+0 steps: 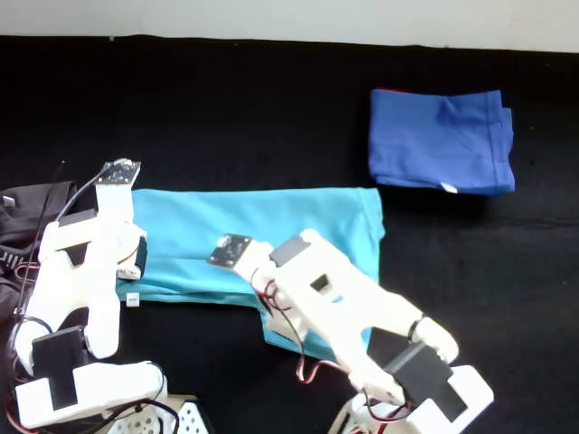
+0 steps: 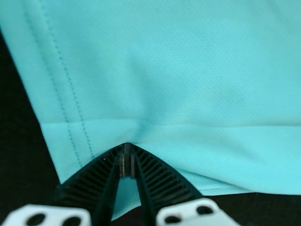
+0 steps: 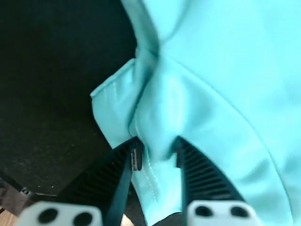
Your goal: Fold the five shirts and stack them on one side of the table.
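The turquoise shirt (image 1: 262, 226) lies spread on the surface (image 1: 226, 108), the left hand (image 2: 127, 153) closed tight on its hem and the right hand (image 3: 157, 150) closing on a bunched fold, probably so both can lift one edge together to fold it.

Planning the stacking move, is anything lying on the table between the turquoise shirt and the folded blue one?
Nothing visible does: bare black table lies between the turquoise shirt and the folded blue shirt.
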Controlling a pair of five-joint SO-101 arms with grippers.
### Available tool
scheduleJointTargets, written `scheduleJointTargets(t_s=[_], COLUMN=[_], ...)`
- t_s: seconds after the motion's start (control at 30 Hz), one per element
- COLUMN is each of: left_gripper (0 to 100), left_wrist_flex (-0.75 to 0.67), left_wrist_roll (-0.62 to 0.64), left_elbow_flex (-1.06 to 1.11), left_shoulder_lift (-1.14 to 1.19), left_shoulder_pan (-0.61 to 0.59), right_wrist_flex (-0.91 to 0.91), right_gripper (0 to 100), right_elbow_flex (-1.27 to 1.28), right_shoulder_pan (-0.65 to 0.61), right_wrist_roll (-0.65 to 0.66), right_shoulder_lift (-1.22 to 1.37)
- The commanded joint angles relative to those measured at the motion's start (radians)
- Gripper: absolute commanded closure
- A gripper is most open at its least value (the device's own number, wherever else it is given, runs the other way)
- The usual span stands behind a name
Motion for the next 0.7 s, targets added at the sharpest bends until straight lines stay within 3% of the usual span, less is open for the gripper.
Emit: scheduleJointTargets(t_s=[0.0, 0.4, 0.67], left_gripper=[99, 99, 99], left_wrist_flex=[-0.041, -0.041, -0.041], left_wrist_roll=[-0.009, -0.009, -0.009], left_elbow_flex=[0.001, 0.001, 0.001], left_shoulder_lift=[-0.001, -0.001, -0.001], left_shoulder_pan=[-0.012, -0.012, -0.012], right_wrist_flex=[-0.005, 0.226, 0.272], right_gripper=[98.4, 99.3, 99.3], right_elbow_flex=[-0.042, -0.243, -0.185], right_shoulder_pan=[0.019, 0.013, -0.056], right_wrist_roll=[-0.011, -0.012, -0.009], right_shoulder_lift=[0.001, -0.001, -0.001])
